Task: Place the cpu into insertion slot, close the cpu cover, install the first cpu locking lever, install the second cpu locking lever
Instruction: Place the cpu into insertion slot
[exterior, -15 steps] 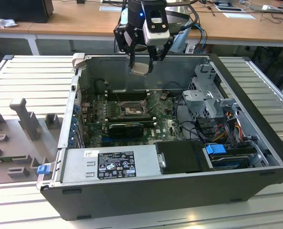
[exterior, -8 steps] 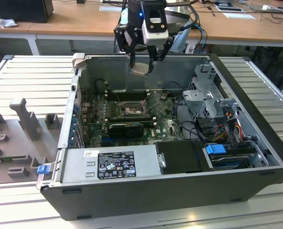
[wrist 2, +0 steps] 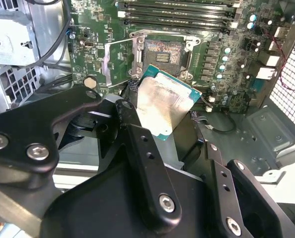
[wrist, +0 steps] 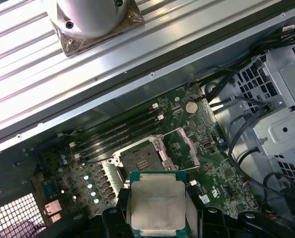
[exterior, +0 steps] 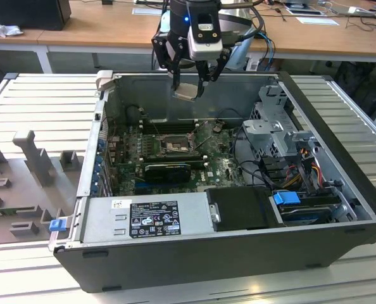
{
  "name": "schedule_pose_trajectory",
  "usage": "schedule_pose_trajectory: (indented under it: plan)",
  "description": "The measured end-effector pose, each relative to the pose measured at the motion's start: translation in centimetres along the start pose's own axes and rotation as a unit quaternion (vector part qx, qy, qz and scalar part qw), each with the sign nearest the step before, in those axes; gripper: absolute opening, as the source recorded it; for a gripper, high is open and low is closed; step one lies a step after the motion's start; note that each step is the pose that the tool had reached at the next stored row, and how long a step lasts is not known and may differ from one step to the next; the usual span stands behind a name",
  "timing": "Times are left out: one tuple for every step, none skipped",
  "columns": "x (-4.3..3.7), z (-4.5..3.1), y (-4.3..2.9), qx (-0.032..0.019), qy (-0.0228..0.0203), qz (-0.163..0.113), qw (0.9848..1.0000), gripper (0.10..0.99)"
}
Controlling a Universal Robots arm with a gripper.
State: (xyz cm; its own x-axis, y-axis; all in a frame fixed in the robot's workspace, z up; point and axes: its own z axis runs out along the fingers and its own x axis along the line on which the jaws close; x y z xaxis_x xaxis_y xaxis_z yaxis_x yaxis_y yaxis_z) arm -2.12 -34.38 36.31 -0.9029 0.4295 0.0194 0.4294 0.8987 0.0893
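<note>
At the exterior view's left, about nine o'clock from the open computer case (exterior: 340,190), one grey moulded tray (exterior: 30,164) is seen on the ribbed table (exterior: 42,95). Further right, inside the case, one green motherboard (exterior: 219,168) is laid flat, and one insertion slot (exterior: 174,145) is seen near its middle, uncovered and unfilled. In the second wrist view one cpu cover (wrist 2: 115,62) is swung open just beside the slot.

At about twelve o'clock from the slot, one gripper (exterior: 188,88) is held above the case, its two fingers clamped on the opposite edges of one cpu (exterior: 185,93). The chip is carried in the air, well apart from the slot, and looks slightly tilted; its pale metal top is shown in both wrist views.

The chip is judged light, thin and stiff, with a smooth top that could slip and an underside likely to be damaged by touch, so the bare side edges are judged the right hold.

At about three o'clock, one metal drive cage (exterior: 273,126) is seen.
</note>
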Motion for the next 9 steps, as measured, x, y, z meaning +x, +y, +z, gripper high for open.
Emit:
schedule_pose_trajectory:
  plan:
    - [0.0, 0.0, 0.0, 0.0, -0.0002, 0.002, 1.0, 0.529]
    - [0.0, 0.0, 0.0, -0.0001, -0.0004, 0.004, 1.0, 0.529]
    - [0.0, 0.0, 0.0, -0.0001, -0.0004, 0.005, 1.0, 0.529]
    - [0.0, 0.0, 0.0, -0.0001, -0.0006, 0.007, 1.0, 0.529]
    - [0.0, 0.0, 0.0, -0.0002, -0.0008, 0.009, 1.0, 0.529]
    - [0.0, 0.0, 0.0, -0.0002, -0.001, 0.011, 0.9999, 0.529]
    - [0.0, 0.0, 0.0, -0.0002, -0.0011, 0.012, 0.9999, 0.529]
    - [0.0, 0.0, 0.0, -0.0002, -0.0013, 0.015, 0.9999, 0.529]
    - [0.0, 0.0, 0.0, -0.0003, -0.0015, 0.016, 0.9999, 0.529]
